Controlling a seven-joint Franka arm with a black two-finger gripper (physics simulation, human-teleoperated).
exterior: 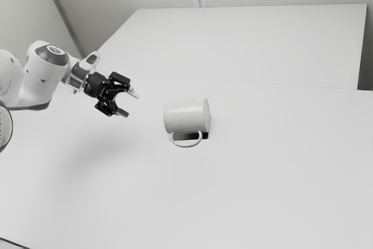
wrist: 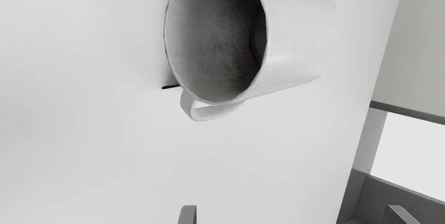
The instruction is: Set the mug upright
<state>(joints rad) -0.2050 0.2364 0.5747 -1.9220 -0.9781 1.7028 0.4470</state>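
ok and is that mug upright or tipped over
Tipped over: the mug lies on its side on the table, its open mouth facing toward the gripper, and the wrist view looks into its hollow inside.

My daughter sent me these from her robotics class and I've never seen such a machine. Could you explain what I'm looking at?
The machine is a jointed robot arm with a black two-fingered end effector, all of it drawn by a simulator. The exterior view is taken from the arm's side. The wrist view comes from a camera on the arm's own hand, so its fingertips poke in at the bottom edge.

On the white table a pale mug lies on its side, its open mouth facing the end effector. The fingers stand open, away from the mug, so nothing is held. The task is to set the mug upright.
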